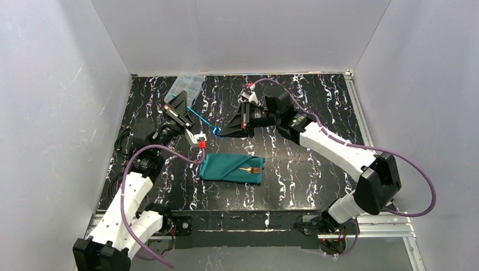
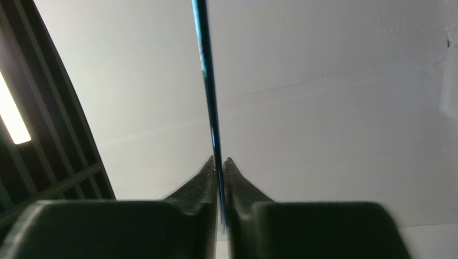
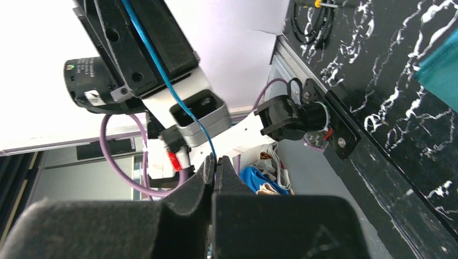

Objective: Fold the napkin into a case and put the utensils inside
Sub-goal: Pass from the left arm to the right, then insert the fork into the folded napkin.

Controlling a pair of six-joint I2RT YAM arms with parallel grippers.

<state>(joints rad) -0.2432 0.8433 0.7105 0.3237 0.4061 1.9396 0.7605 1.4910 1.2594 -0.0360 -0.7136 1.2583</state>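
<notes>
- Now pinches a thin blue metal utensil point(image 2: 208, 81) in the left pincer point(image 2: 219, 164), fingers pressed together on its shaft, and holds it well above the black, white-veined desk point(image 1: 333, 96).
- Meets it with the right pincer point(image 3: 216, 162), likewise pressed together on the far end of the same utensil, so that both arms share one piece.
- Looks like a mid-air hand-over, probably to give the right arm a hold on one end and leave the other free to lead into the pouch.
- Leaves the teal-green cloth case point(image 1: 226, 166), a flat folded pouch, lying on the desk between the two arms, near the front edge and well apart from both pincers.
- Shows a small orange-gold metal fork point(image 1: 252, 169) at the pouch's right end, tines pointing right; cannot tell whether its handle is tucked under the flap or merely rests on top.
- Has a clear plastic compartment box point(image 1: 186, 84) at the far left of the desk, behind the left pincer.
- Suggests folding done, with the filling under way.
- Calls next for the left pincer to let go only once the right hold is sure; otherwise risks a slim, slick piece twisting loose and dropping.
</notes>
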